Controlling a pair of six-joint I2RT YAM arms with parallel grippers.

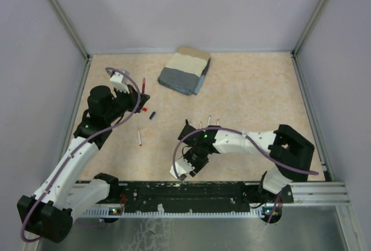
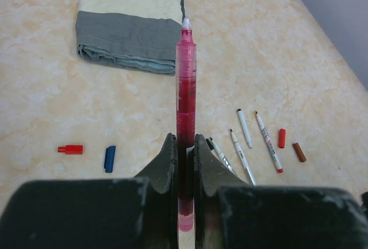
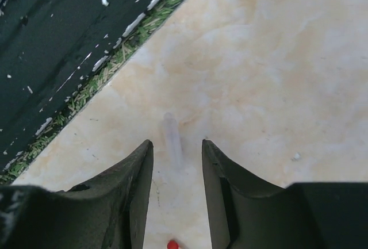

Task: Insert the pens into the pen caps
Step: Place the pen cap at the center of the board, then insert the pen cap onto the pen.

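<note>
My left gripper [image 2: 185, 141] is shut on a red see-through pen [image 2: 186, 76] that points away over the table; the same left gripper [image 1: 134, 95] shows in the top view. Ahead of it to the left lie a red pen cap [image 2: 71, 149] and a blue cap [image 2: 109, 159]. To the right lie several white pens [image 2: 244, 128], a red cap [image 2: 282, 138] and a brown-red cap [image 2: 299, 152]. My right gripper [image 3: 177, 142] hangs open close over the table. A pale, blurred streak shows on the table between its fingers, with a red tip apart from it.
A folded grey and cream cloth [image 1: 185, 70] lies at the back of the table. Another white pen [image 1: 139, 137] lies alone between the arms. The black base rail [image 3: 52, 42] runs close beside my right gripper. Grey walls close in the table.
</note>
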